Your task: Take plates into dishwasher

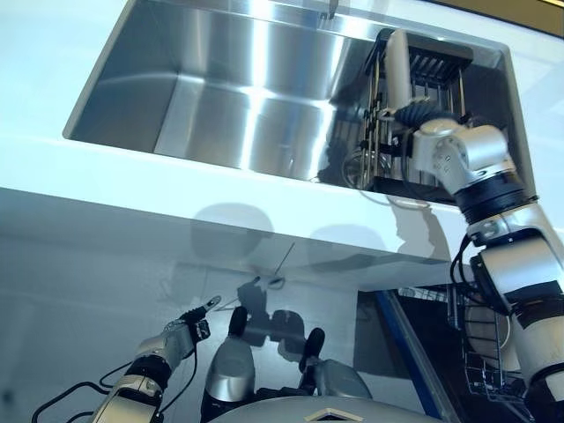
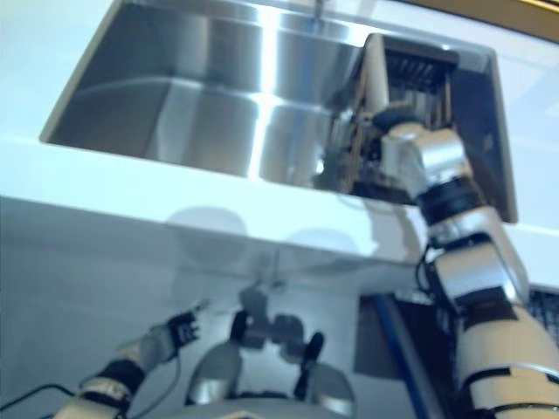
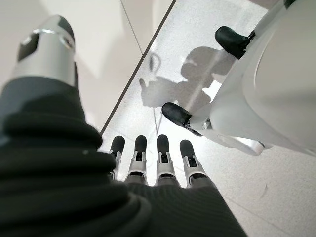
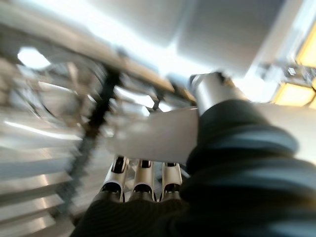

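1. We are reaching our right robot hand (image 1: 407, 113) into the dish rack (image 1: 414, 123) that is sitting at the right end of the sink (image 1: 220, 97), so the step in hand, as we judge it, is the pick-up of a plate from that rack.
2. A pale plate (image 1: 398, 70) is standing upright in the rack, just above our right robot hand; the right wrist view is showing a flat white surface (image 4: 153, 136) lying across the fingers (image 4: 143, 177), with the thumb (image 4: 212, 89) above it, but we cannot tell whether the fingers are closed on it.
3. Our left robot hand (image 1: 185, 333) is hanging low, well below the sink and in front of the bench (image 1: 132, 167), with its fingers (image 3: 163, 153) straight and relaxed and holding nothing.
4. The dishwasher's wire basket (image 1: 480, 352) is showing below the rack, under the bench edge and beside our right arm.
5. The next move is calling for a firm hold on the plate's edge, a clean lift clear of the rack wires, and then a lowering toward the basket without clipping the bench edge.
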You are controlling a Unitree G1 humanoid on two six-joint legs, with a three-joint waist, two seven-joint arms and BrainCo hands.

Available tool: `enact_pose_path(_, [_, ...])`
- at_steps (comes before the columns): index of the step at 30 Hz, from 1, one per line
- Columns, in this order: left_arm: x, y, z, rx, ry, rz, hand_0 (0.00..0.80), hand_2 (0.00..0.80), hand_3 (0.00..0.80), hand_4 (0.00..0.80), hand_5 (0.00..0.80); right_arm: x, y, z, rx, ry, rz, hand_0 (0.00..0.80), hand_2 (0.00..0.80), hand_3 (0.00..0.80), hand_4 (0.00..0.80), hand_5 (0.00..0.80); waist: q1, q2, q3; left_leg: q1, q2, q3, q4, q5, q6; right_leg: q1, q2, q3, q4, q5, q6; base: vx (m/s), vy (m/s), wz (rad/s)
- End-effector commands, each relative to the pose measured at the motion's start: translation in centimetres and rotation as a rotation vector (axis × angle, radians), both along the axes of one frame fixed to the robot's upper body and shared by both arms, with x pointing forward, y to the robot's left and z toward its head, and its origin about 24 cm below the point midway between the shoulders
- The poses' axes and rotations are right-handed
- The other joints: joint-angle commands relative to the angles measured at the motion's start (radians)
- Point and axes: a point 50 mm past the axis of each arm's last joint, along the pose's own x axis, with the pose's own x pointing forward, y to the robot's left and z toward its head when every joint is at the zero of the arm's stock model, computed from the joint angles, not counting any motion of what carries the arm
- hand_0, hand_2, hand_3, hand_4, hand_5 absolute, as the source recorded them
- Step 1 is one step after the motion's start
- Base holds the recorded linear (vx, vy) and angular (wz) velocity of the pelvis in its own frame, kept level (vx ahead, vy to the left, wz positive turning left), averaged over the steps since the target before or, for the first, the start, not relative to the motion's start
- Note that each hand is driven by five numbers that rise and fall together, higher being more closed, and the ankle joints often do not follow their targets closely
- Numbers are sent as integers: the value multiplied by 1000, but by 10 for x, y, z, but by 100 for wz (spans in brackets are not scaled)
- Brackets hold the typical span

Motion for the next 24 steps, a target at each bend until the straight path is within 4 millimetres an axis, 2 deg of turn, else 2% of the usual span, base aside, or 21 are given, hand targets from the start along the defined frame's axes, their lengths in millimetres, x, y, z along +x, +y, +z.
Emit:
enact_pose_path(1, [13, -6, 6, -20, -28, -55, 0, 0, 0, 0, 0, 1, -12, 65, -134, -185, -26, 800, 800, 800, 800, 800, 17, 2, -45, -9, -15, 42, -8, -21, 40, -7, -52, 5, 51, 2, 61, 14, 58, 2])
enact_pose_path(6, [6, -2, 2, -23, -14, -84, 0, 0, 0, 0, 0, 0, -22, 74, -167, -201, -43, 800, 800, 800, 800, 800, 15, 13, -70, 16, -20, 40, -10, -27, 39, 10, -59, 1, 52, -1, 63, 17, 44, 1])
enact_pose_path(14, [-8, 6, -4, -19, 21, -105, 0, 0, 0, 0, 0, -4, -35, 70, -174, -164, -34, 800, 800, 800, 800, 800, -7, 17, -130, 71, -26, 57, -16, -45, 40, 46, -62, 12, 40, -2, 67, 39, 21, -1])
enact_pose_path(24, [-14, 16, -4, 10, 36, -136, 0, 0, 0, 0, 0, -9, -47, 71, -189, -177, 6, 800, 800, 800, 800, 800, -46, 7, -176, 124, -29, 95, -16, -70, 48, 71, -48, 44, 31, -1, 69, 8, -30, -9])
